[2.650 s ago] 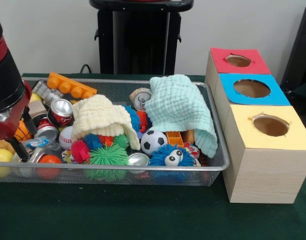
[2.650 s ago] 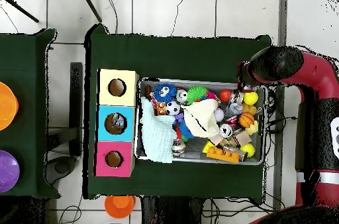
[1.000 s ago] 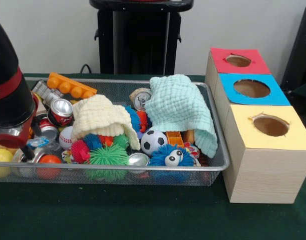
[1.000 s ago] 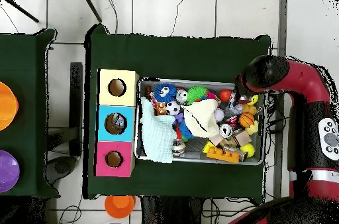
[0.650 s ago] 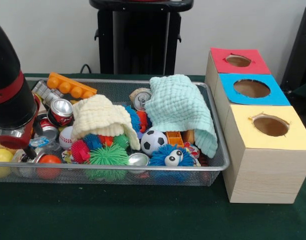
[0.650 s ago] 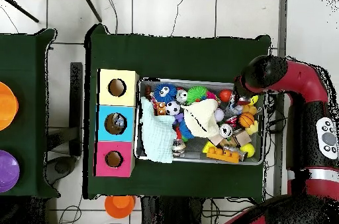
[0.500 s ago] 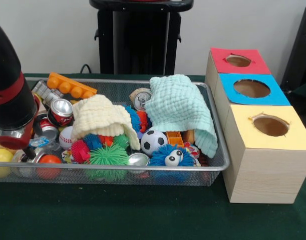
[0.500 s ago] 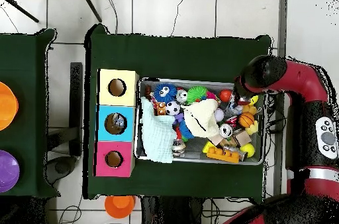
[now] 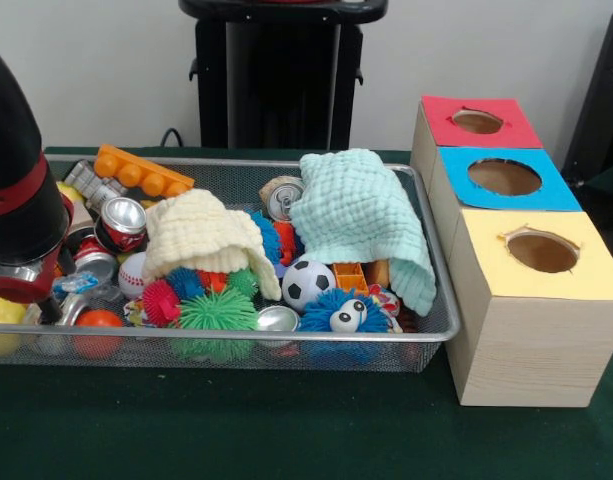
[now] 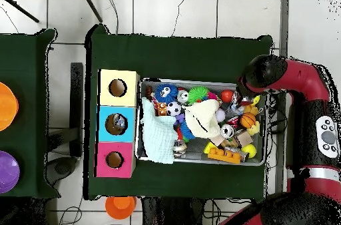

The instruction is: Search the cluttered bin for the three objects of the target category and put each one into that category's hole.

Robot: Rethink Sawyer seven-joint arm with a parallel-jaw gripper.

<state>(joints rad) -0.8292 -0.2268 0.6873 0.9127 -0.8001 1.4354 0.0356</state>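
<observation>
Two cloths (image 9: 361,215) drape the cluttered bin (image 9: 438,300).

Big red and black arm (image 9: 16,170) comes down at left side of front view, leaning a little. Black upper part, red band, then red and silver wrist low down. Gripper (image 9: 48,305) at bottom end, mostly hidden, fingers too hard to see. From above, arm (image 10: 293,82) bends like a hook, red with black end.

Wire-mesh bin (image 9: 426,335) crammed with toys; red, blue, yellow holed boxes (image 9: 511,180) beside it.
</observation>
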